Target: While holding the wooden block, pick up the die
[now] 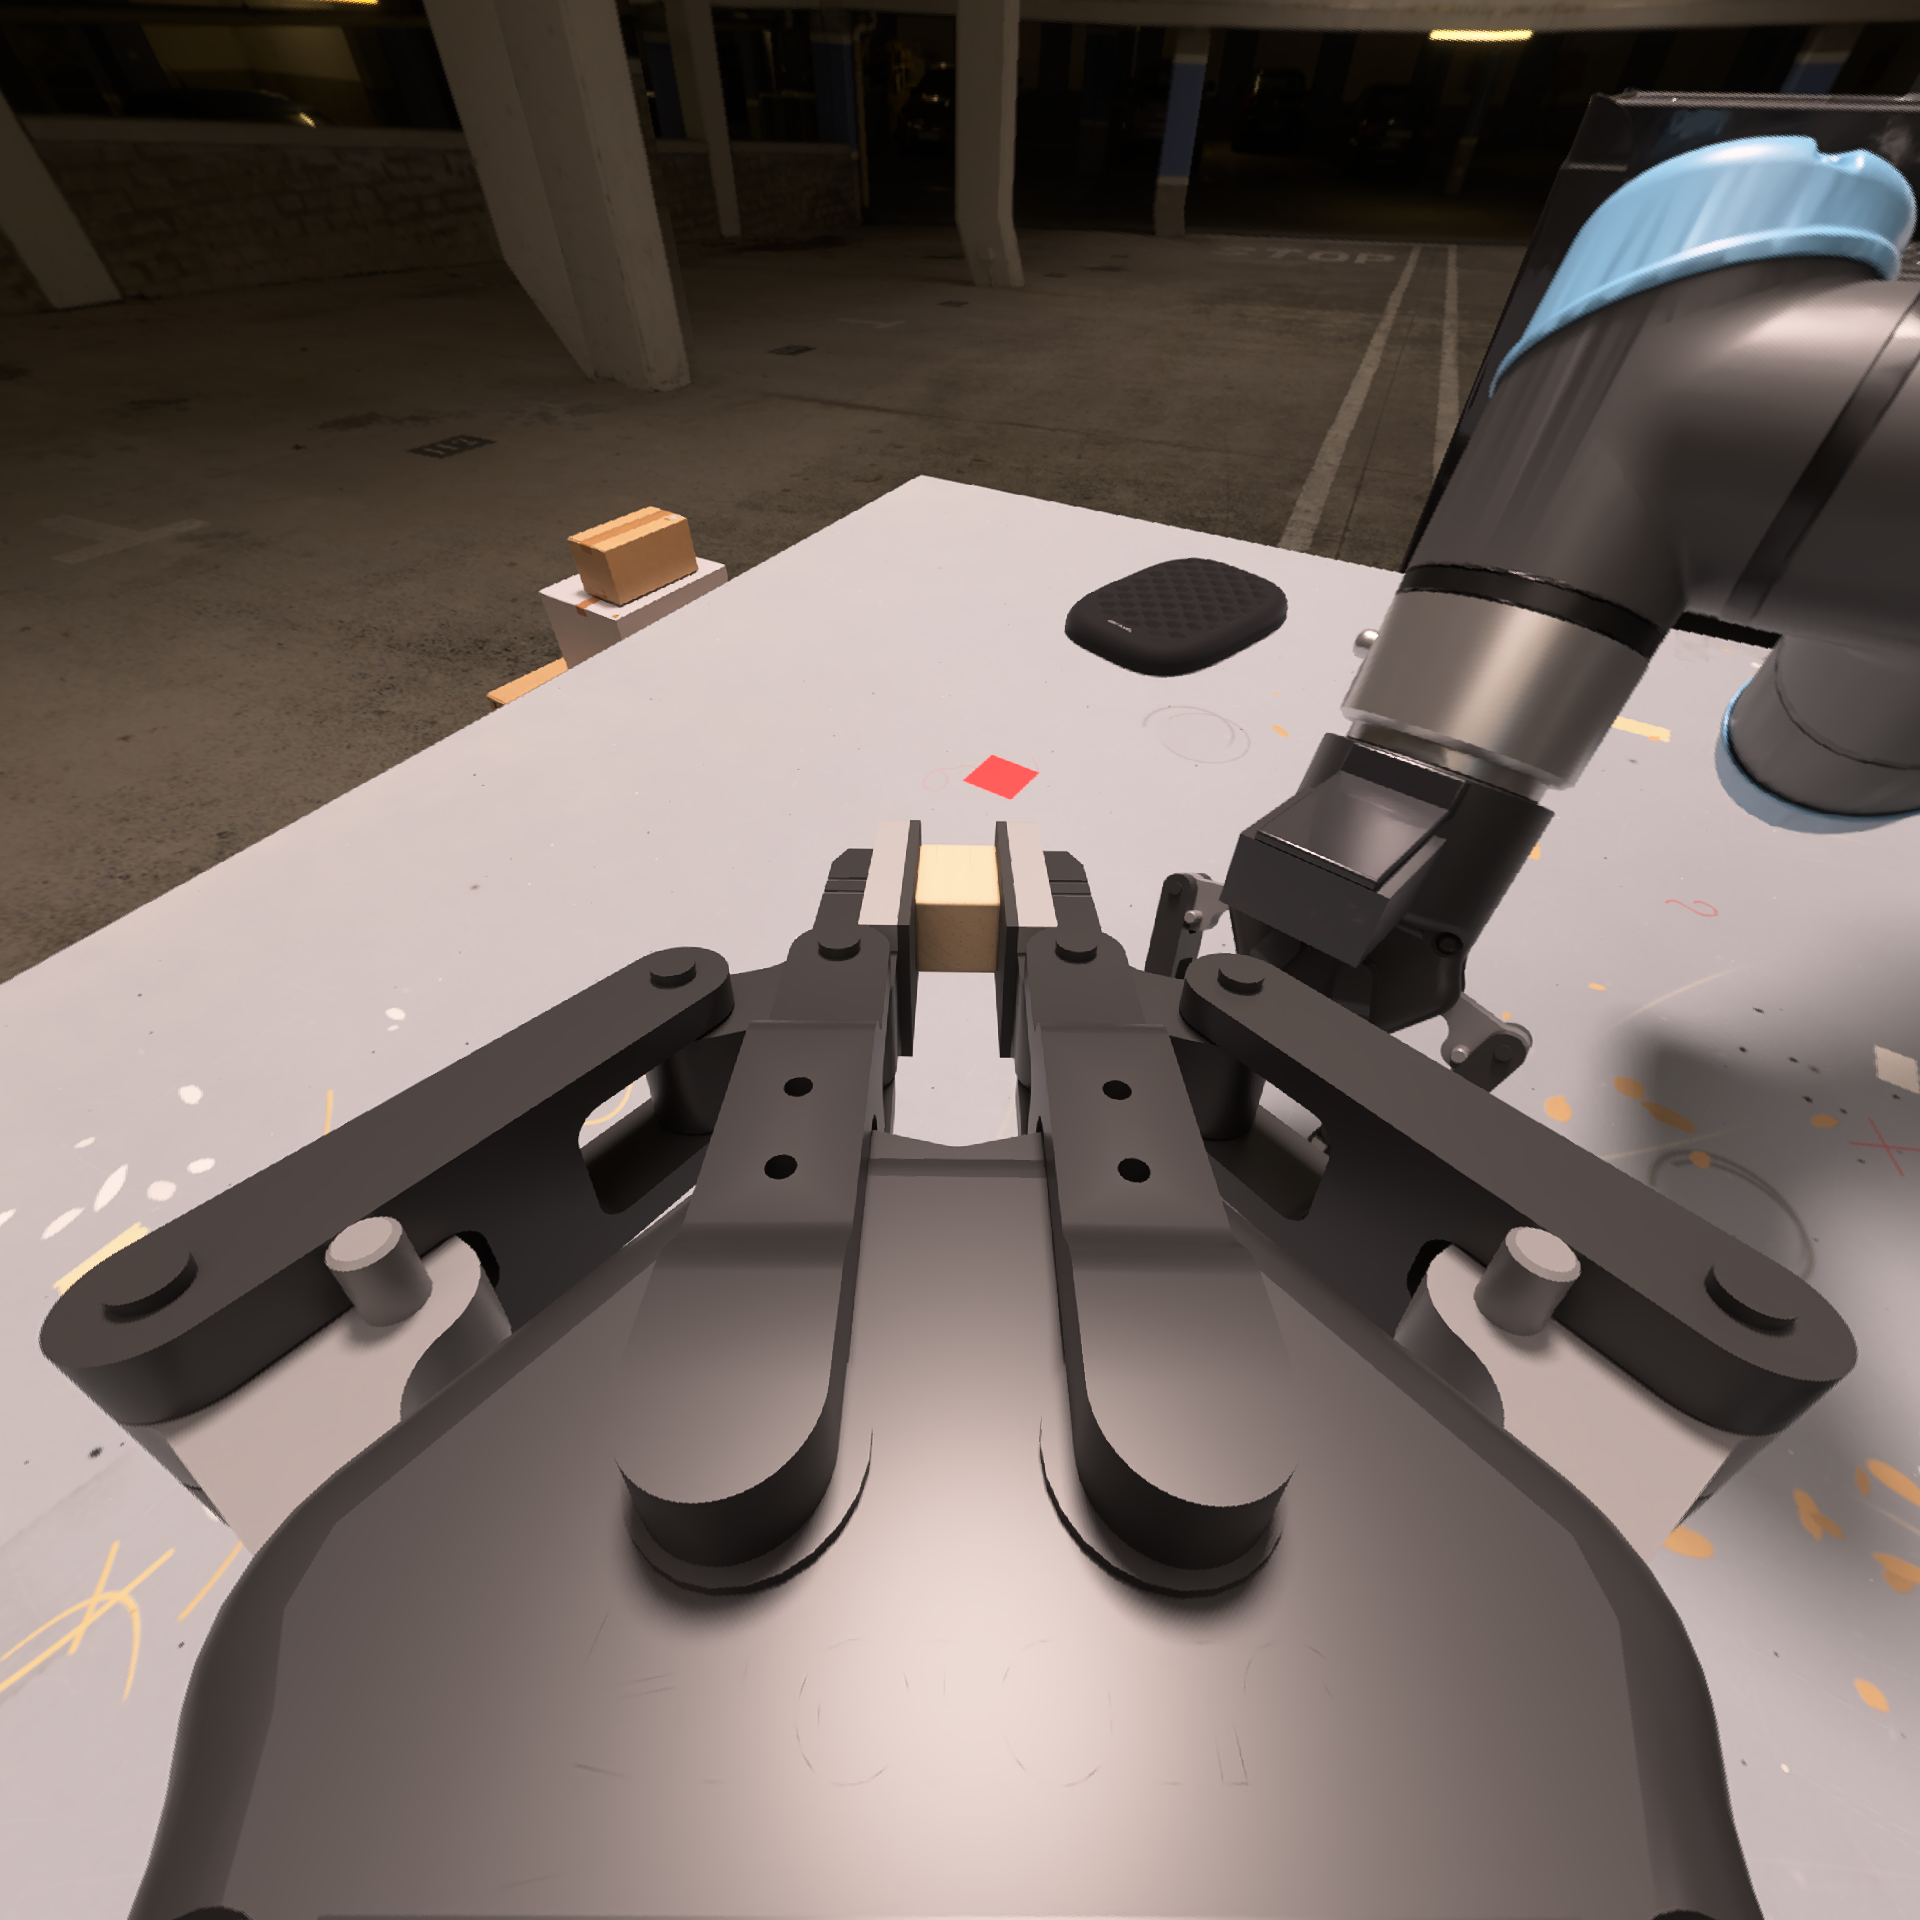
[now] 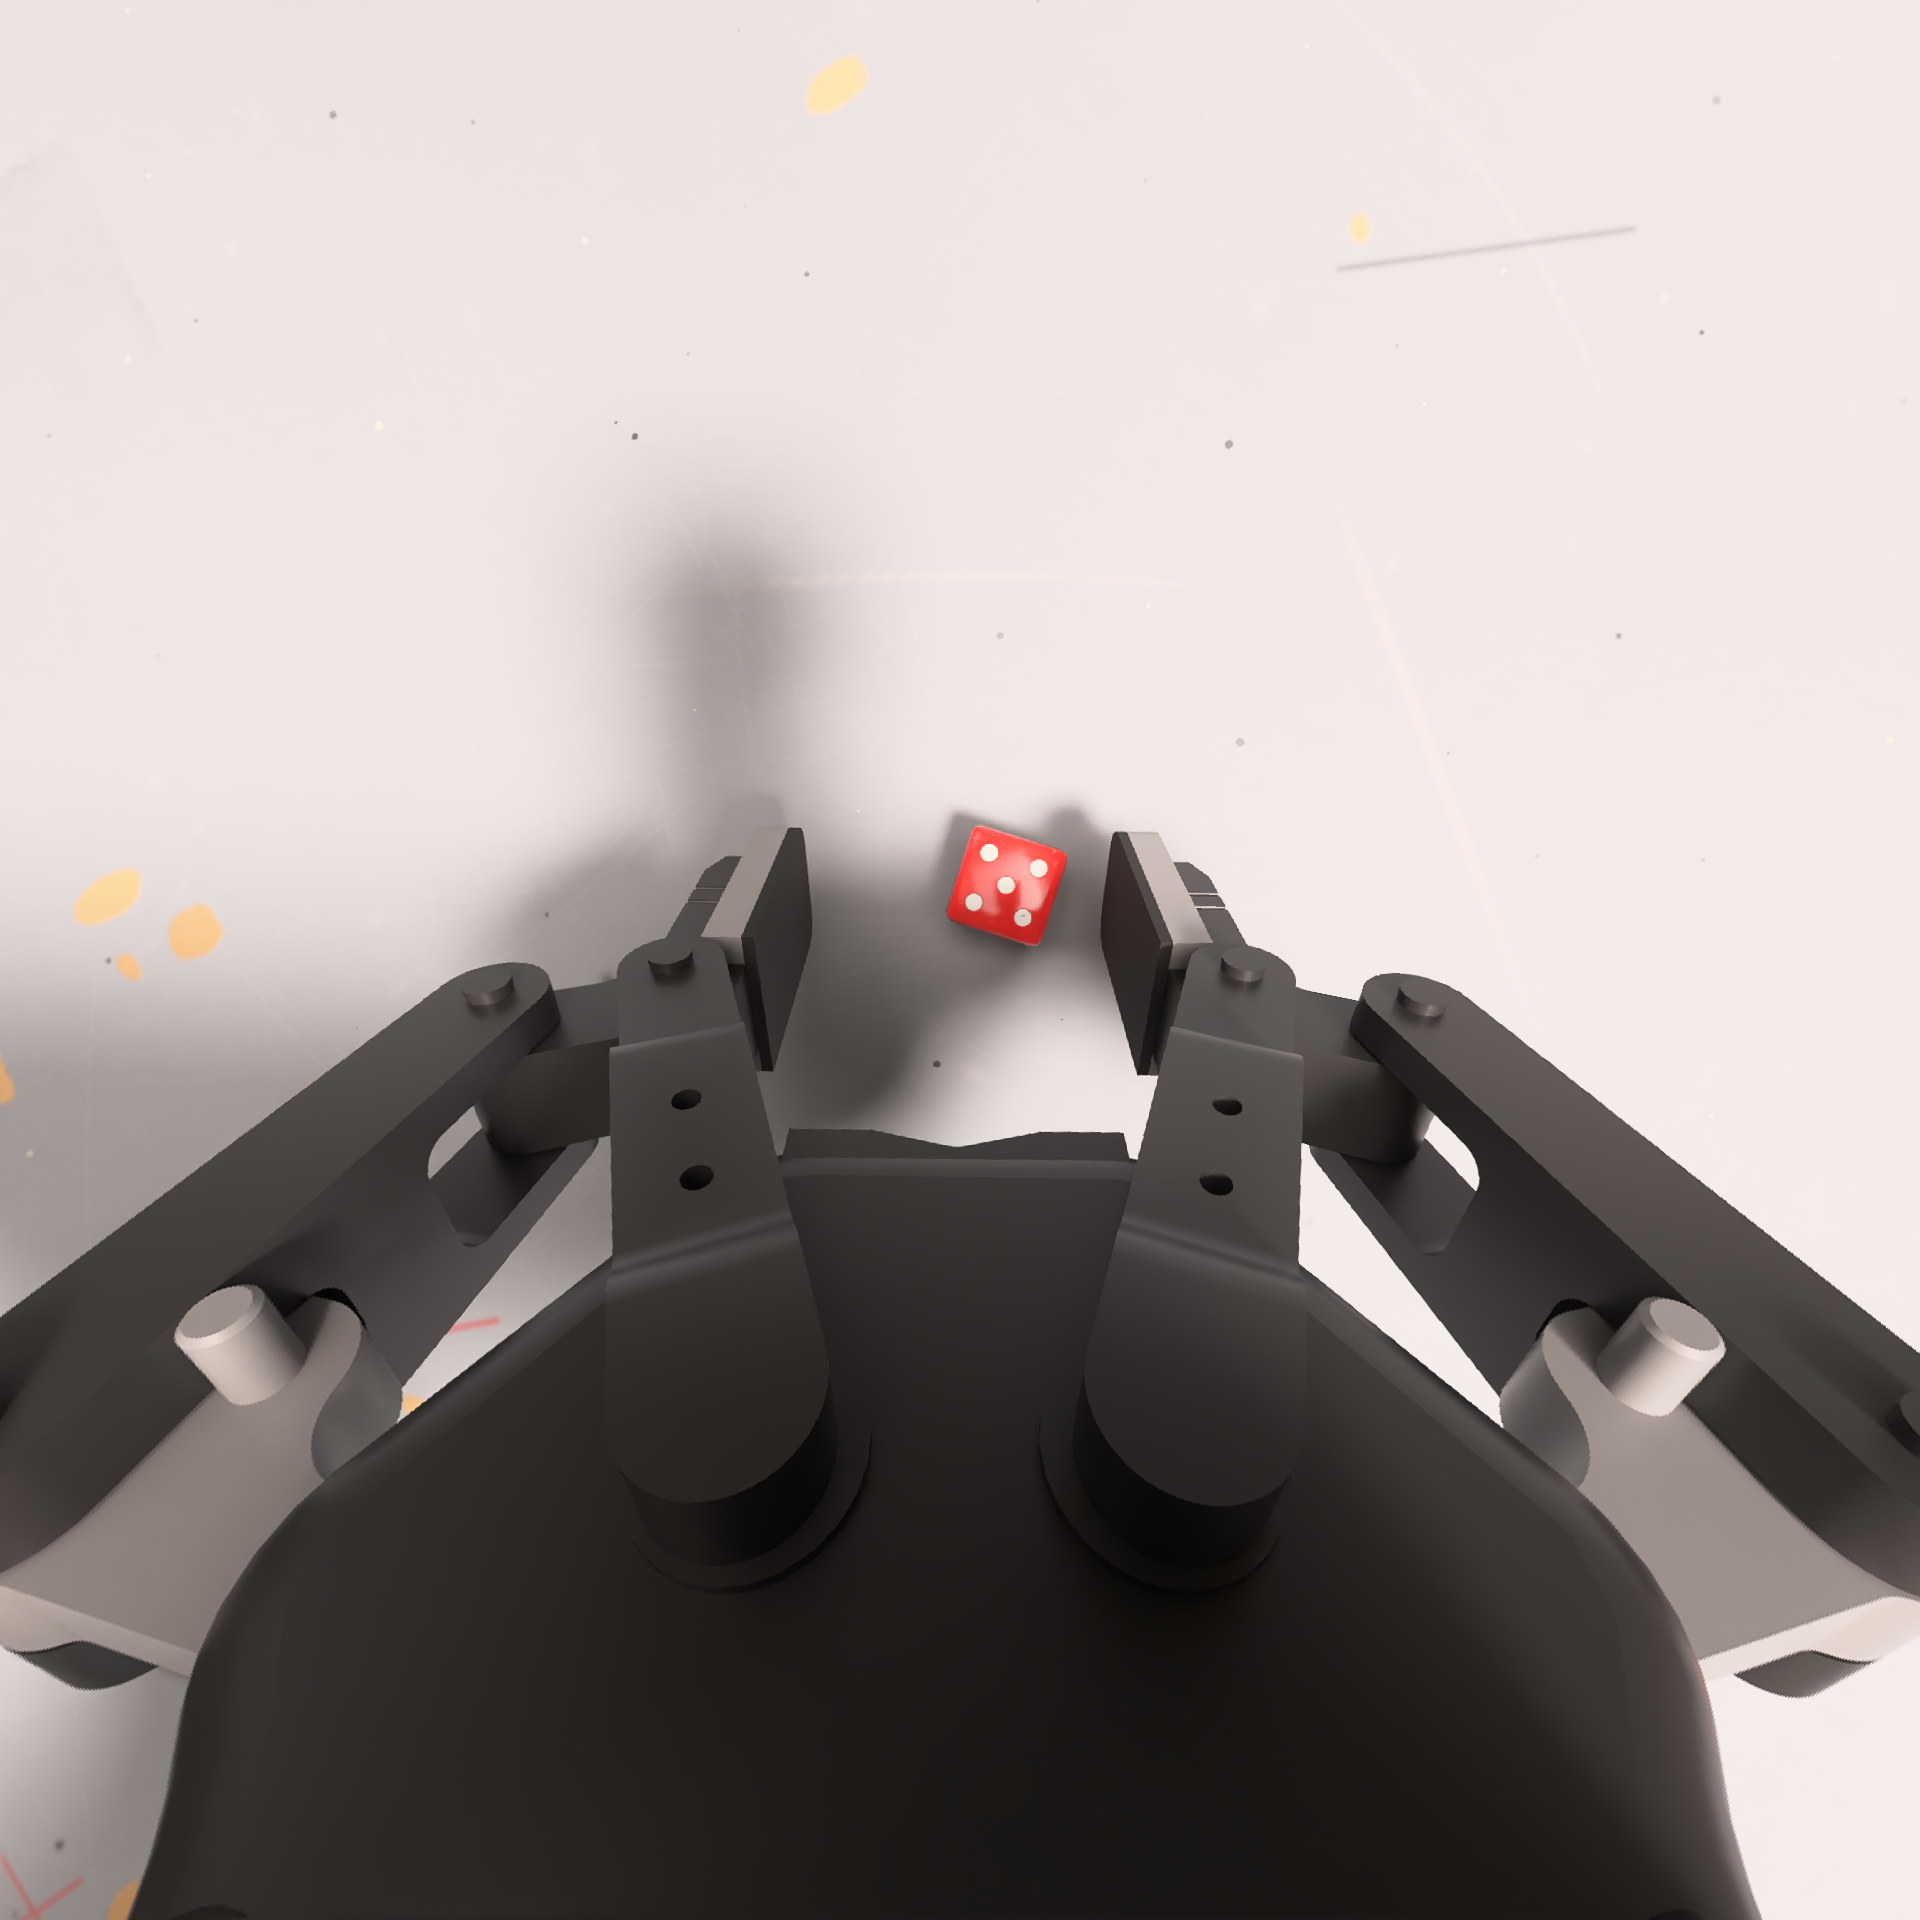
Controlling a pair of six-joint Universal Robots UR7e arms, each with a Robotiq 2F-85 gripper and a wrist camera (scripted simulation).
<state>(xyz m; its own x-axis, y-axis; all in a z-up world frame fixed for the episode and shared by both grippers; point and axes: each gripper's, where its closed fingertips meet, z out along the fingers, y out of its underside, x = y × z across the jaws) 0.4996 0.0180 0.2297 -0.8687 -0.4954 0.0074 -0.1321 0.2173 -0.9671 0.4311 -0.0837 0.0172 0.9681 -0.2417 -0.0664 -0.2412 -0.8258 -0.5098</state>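
My left gripper is shut on a pale wooden block and holds it between its pads above the grey table. My right gripper is open and points down at the table. A small red die with white pips lies on the table between its fingertips, closer to the right finger and touching neither. In the left wrist view the right gripper hangs low over the table just right of the block, and the die is hidden there.
A flat red square patch lies on the table beyond the block. A black cushioned pad rests farther back. A cardboard box sits on a white box past the table's far left edge. Paint flecks mark the tabletop.
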